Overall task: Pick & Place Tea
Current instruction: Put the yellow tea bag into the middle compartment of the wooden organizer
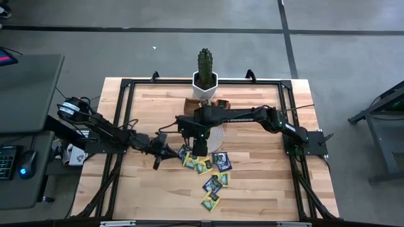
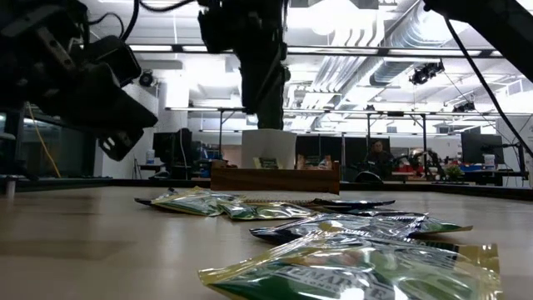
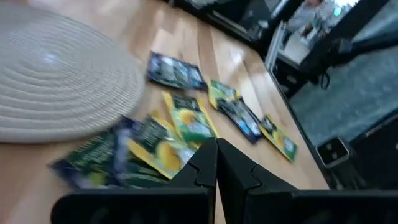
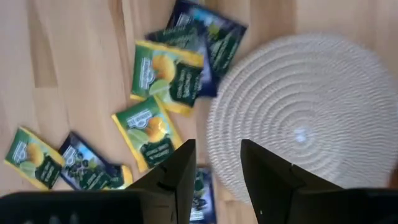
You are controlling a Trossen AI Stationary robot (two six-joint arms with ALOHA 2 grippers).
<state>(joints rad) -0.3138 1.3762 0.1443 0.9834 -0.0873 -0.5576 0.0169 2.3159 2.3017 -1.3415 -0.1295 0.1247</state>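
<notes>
On the wooden desk (image 1: 252, 189), the left gripper (image 1: 158, 162) hovered at the left edge of the scattered tea sachets (image 1: 213, 169), its jaws pressed together and empty. Just right of it, the right gripper (image 1: 199, 150) hung over the round woven mat (image 4: 305, 112) beside the sachets, jaws apart and holding nothing.

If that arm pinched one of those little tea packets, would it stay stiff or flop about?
Probably floppy: the tea sachets look thin, flat and crinkled. Likely very light, so a nudge may just slide one across the wooden table. Their glossy wrap could slip between the right pincer fingers.
</notes>
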